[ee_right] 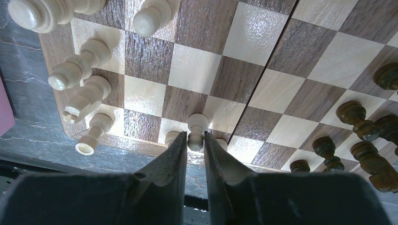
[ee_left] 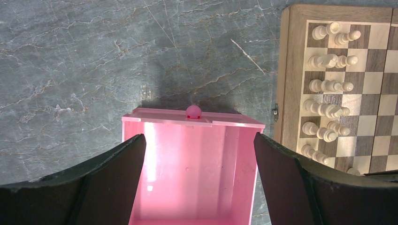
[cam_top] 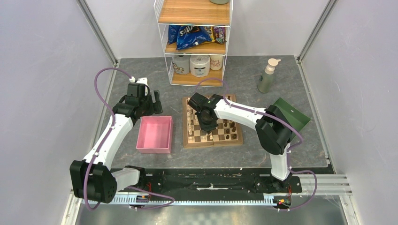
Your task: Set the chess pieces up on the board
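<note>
The table [cam_top: 234, 159] carries the board [cam_top: 211, 144] w/ chess pcs [ee_left: 328, 86]. Left claw [ee_left: 198, 138] gapes wide over the pink tray [ee_left: 155, 119]. Right claw [ee_right: 195, 137] pinches a white pawn [ee_right: 197, 123] near the board's edge (light, stiff, smooth, prob. tippy); best held mid-stem.

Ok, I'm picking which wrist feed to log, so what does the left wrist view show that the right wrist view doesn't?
Only the left wrist view shows the inside of the pink tray, with the left gripper wide open above it. Only the right wrist view shows the right gripper pinching a white pawn near the board's edge, plus the dark pieces. Both show the board and standing white pieces.
</note>
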Available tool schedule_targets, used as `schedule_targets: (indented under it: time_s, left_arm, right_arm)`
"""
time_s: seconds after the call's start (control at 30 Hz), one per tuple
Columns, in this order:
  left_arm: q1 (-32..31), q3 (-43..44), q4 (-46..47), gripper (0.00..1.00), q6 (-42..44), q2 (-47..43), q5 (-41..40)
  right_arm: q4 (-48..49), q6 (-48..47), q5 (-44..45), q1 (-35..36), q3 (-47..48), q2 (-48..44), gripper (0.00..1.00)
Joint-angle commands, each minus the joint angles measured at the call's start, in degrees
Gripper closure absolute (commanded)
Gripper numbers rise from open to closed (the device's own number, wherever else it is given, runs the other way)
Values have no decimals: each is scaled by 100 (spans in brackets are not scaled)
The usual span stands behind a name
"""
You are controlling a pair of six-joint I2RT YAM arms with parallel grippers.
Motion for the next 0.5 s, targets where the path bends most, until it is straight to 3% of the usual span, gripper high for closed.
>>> schedule_targets:
  time_s: [0.0,0.17,0.47]
  left_arm:
    - [20,118,22,8,-92,-51,49]
    - [20,118,28,8,-92,-53,50]
    - [20,119,30,8,-88,-49,71]
  right_arm:
    - [-48,55,69,49,108,-9,77]
    - [-25,-12,239,67,299,-52,83]
    - [93,-202,232,72,1031,419,83]
